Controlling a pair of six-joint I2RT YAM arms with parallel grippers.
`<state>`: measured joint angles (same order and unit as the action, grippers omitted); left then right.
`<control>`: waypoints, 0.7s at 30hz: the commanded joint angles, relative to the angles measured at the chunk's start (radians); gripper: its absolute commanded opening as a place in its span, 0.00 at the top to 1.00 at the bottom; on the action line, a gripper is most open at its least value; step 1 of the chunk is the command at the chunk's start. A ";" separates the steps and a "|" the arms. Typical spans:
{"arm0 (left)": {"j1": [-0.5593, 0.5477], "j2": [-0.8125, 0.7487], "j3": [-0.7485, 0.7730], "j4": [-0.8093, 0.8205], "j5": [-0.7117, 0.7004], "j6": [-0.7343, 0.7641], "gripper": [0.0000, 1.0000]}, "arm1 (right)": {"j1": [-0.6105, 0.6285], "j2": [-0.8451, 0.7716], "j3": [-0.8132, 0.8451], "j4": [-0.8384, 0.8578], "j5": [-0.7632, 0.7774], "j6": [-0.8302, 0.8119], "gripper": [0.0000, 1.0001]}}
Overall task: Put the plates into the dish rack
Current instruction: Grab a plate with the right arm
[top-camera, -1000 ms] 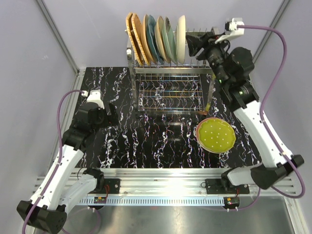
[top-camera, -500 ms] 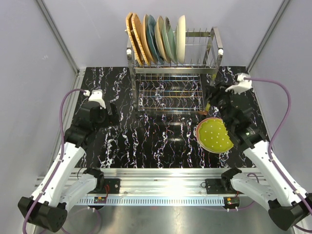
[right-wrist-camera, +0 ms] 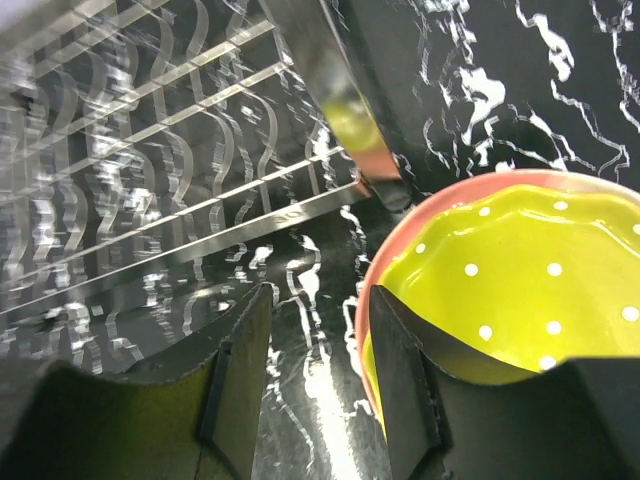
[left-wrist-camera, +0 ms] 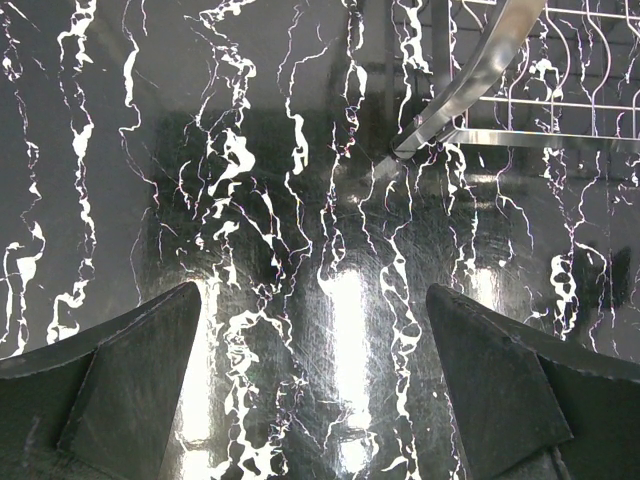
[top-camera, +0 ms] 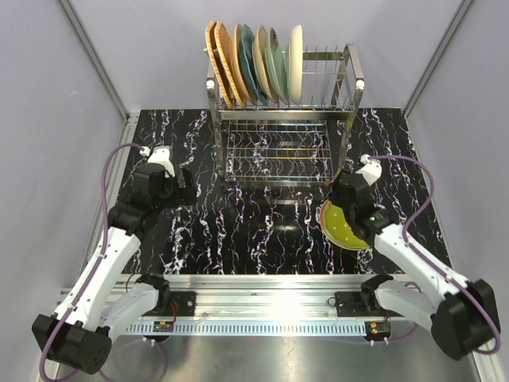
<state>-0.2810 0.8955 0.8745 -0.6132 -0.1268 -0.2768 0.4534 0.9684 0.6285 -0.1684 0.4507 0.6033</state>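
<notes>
The black marbled counter [top-camera: 199, 231] carries the steel dish rack [top-camera: 278, 113] at its far middle, with a row of plates [top-camera: 254, 64] standing on edge in the left part of the upper tier and bare tines to their right. The big change is in the right arm [top-camera: 413, 255]. A second ago it was stretched up at the rack's top right corner; now it has swung back and down to the counter in front of the rack's right leg. The left arm [top-camera: 111, 247] has hardly moved. One plate is left outside the rack, the yellow-green dotted plate [right-wrist-camera: 520, 270] with a pink edge, lying flat on the counter just in front of that right leg. The right tool [right-wrist-camera: 318, 300] sits low over its far-left rim, fingers partly apart with bare counter showing between them. The pink edge is still below the fingers, so nothing is clamped yet. The left tool [left-wrist-camera: 312, 288] hangs with its fingers spread wide over bare counter near the rack's front left foot, holding nothing. By my reading, the arm has finished at the rack and gone for the last loose plate, and getting a finger under that flat rim looks like the tricky part.
</notes>
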 commanded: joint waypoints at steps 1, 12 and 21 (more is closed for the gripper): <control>0.006 -0.015 0.003 0.027 0.012 0.013 0.01 | -0.015 0.116 0.063 0.057 -0.010 0.032 0.49; 0.006 -0.021 0.003 0.027 -0.004 0.005 0.01 | -0.016 0.234 0.010 -0.014 0.000 0.127 0.58; 0.006 -0.023 0.001 0.032 0.004 0.001 0.01 | -0.015 0.360 0.016 -0.020 -0.014 0.173 0.48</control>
<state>-0.2802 0.8852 0.8745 -0.6125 -0.1280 -0.2775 0.4438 1.3075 0.6411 -0.2024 0.4385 0.7391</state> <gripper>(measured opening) 0.988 0.518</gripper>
